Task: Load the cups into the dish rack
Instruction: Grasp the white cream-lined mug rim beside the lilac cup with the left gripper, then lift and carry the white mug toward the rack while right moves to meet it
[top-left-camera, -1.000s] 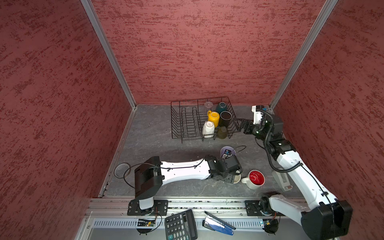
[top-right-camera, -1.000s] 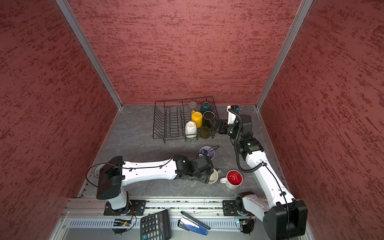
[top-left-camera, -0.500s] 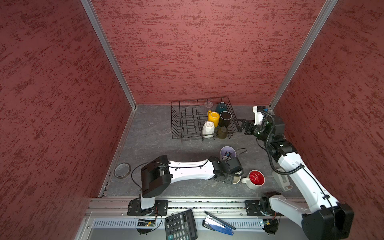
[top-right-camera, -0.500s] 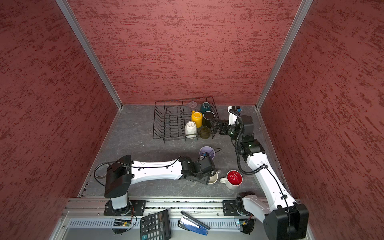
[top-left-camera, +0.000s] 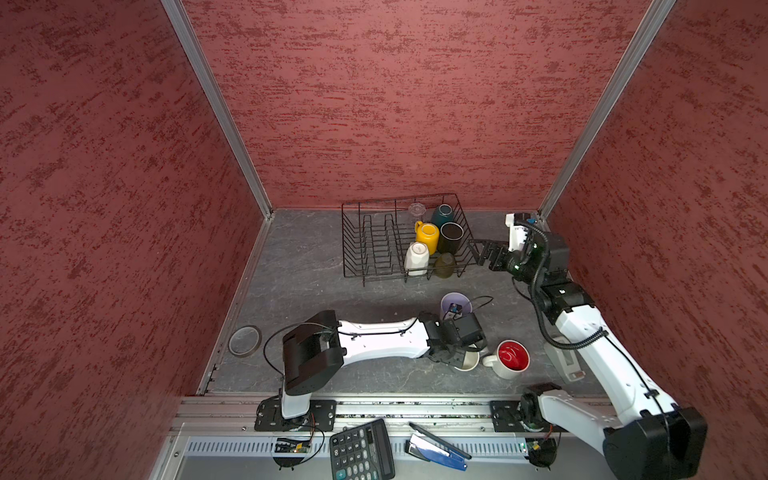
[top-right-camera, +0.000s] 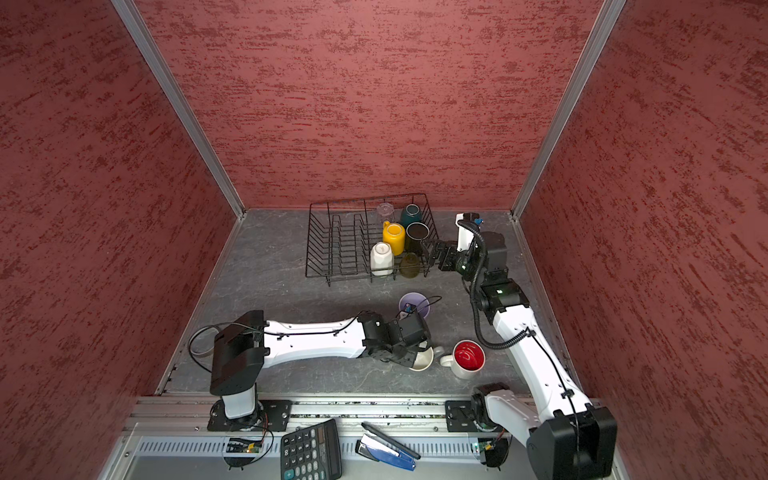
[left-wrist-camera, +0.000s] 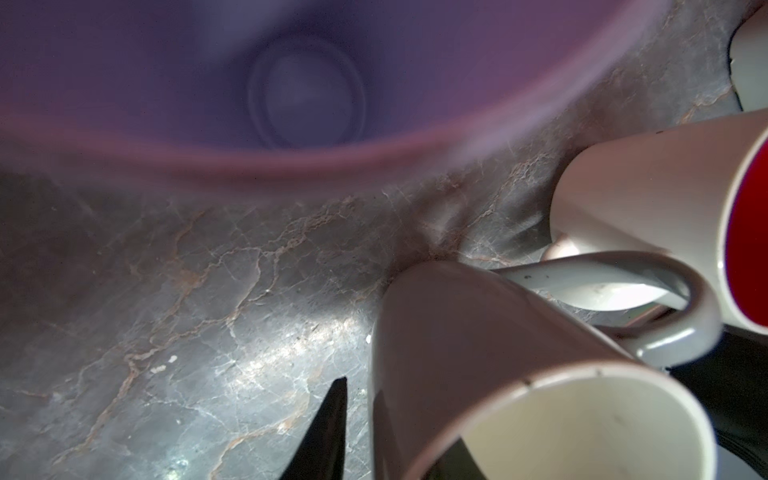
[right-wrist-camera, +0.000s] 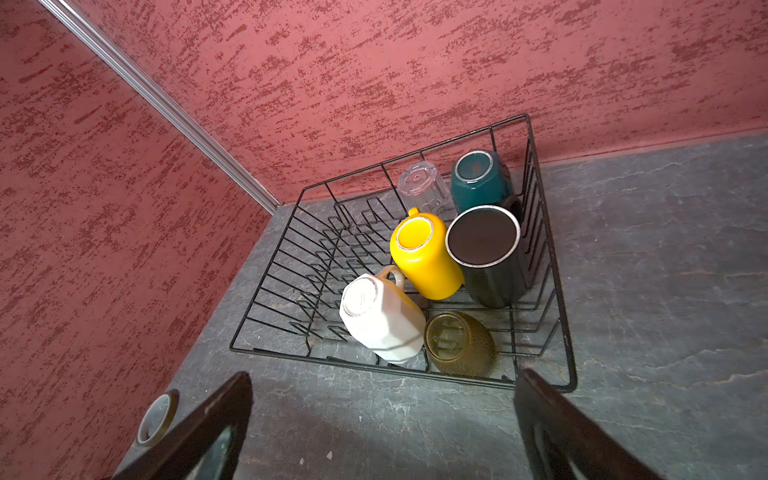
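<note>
— while our right claw (top-left-camera: 478, 251) hangs spread and empty just beside the rack (top-left-camera: 376, 249), where do our cups sit?
— we count six upside down in the rack's right end: clear glass (top-left-camera: 417, 210), teal mug (top-left-camera: 441, 215), yellow mug (top-left-camera: 428, 237), black mug (top-left-camera: 451, 237), white mug (top-left-camera: 416, 258), olive glass (top-left-camera: 444, 265).
— and on the table (top-left-camera: 311, 291)?
— three, near the front. the tumbler (top-left-camera: 456, 303) stands mouth up; near it the grey mug (top-left-camera: 467, 360) stands upright, with the red-lined mug (top-left-camera: 513, 357) upright just beside it.
— is our left claw (top-left-camera: 457, 357) pinching the grey mug?
— it sits low right at that mug, and we see one finger (left-wrist-camera: 328, 428) just beside its wall with a sliver of table between. the other finger is hidden, so we cannot tell whether it grips.
</note>
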